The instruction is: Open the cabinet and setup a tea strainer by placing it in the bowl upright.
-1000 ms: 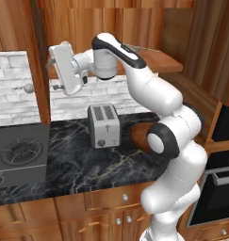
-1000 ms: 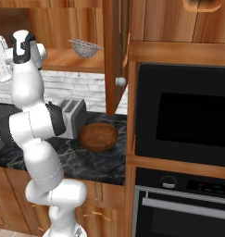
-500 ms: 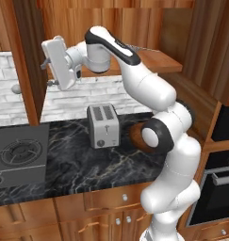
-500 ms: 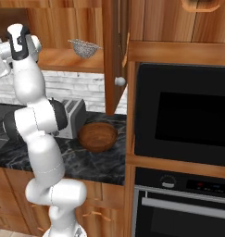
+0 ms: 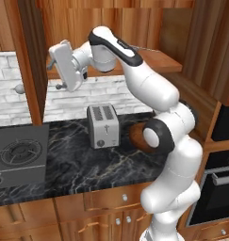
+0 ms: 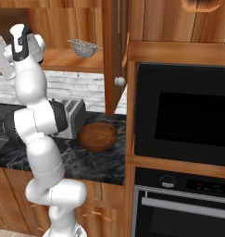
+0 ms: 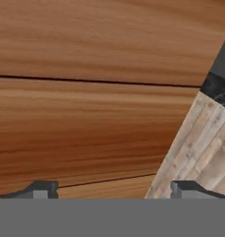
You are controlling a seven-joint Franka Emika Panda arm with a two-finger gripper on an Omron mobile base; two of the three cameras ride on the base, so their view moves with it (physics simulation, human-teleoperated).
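In the left base view the claw is raised beside the open left door of the cabinet, above the toaster on the tabletop; the bowl peeks out behind the arm.

In the right base view the tea strainer sits on the cabinet shelf; the bowl lies on the tabletop below, beside the toaster.

In the hand view the fingertips stand wide apart, released, facing wood grain.
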